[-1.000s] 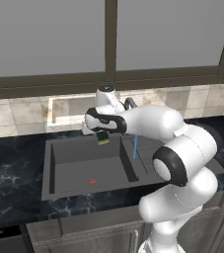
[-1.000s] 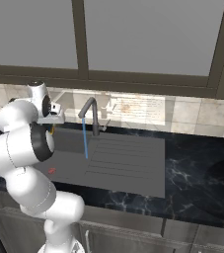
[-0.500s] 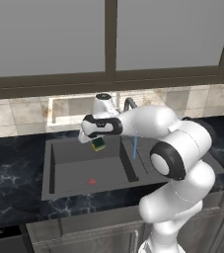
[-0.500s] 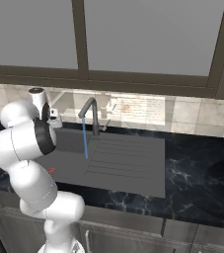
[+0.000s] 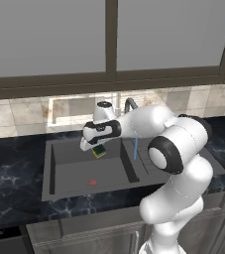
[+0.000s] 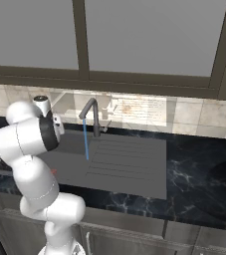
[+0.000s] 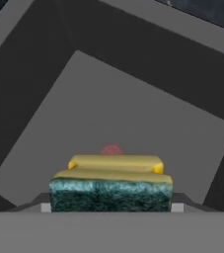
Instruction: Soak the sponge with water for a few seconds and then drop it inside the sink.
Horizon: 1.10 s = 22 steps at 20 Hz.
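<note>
My gripper (image 5: 97, 145) is shut on the sponge (image 5: 99, 151), a small yellow block with a green scouring layer, and holds it in the air over the sink (image 5: 69, 171), above the basin's middle. The water (image 5: 135, 148) falls as a thin blue stream to the right of the sponge, clear of it. In the hand view the sponge (image 7: 111, 188) sits between my fingertips, green layer toward the camera, with the red drain mark (image 7: 112, 149) on the sink floor (image 7: 133, 108) straight beyond it. The right base view shows the water (image 6: 86, 142) running from the dark faucet (image 6: 91, 113).
The faucet (image 5: 130, 104) stands at the back rim, right of my hand. A ribbed drainboard (image 6: 127, 167) lies right of the basin. Marbled black countertop (image 5: 10, 173) surrounds the sink, with a tiled wall and window behind.
The gripper, with the sponge held throughout, has sunk a little and shifted left, away from the stream and deeper over the basin. The water keeps running.
</note>
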Motion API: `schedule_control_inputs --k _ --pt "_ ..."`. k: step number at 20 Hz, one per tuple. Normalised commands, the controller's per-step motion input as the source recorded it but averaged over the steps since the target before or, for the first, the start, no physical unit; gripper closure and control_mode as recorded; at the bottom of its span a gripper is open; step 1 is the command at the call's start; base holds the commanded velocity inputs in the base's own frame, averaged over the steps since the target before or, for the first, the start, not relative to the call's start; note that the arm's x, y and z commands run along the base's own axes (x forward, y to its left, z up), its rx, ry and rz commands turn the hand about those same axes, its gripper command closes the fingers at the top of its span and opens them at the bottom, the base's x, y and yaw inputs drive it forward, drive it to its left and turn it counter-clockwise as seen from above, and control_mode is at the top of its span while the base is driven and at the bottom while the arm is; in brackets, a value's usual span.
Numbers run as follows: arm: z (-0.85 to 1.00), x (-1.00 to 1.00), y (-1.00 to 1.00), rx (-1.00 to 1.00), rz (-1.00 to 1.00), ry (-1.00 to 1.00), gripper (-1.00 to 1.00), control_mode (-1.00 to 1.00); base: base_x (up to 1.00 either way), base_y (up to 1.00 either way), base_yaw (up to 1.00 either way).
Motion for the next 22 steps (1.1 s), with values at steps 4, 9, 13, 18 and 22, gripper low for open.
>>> schedule_control_inputs --k 4,9,13,18,22 --pt "-0.13 0.00 0.00 0.00 0.02 0.05 1.00 -1.00 0.00 0.00 0.00" --pt "-0.15 0.00 0.00 0.00 0.01 0.03 1.00 -1.00 0.00 0.00 0.00" --pt "-0.19 0.00 0.00 0.00 0.01 0.00 1.00 -1.00 0.00 0.00 0.00" --pt "-0.15 0.00 0.00 0.00 0.00 0.06 1.00 -1.00 0.00 0.00 0.00" --pt "-0.25 0.00 0.00 0.00 0.00 0.04 1.00 -1.00 0.00 0.00 0.00"
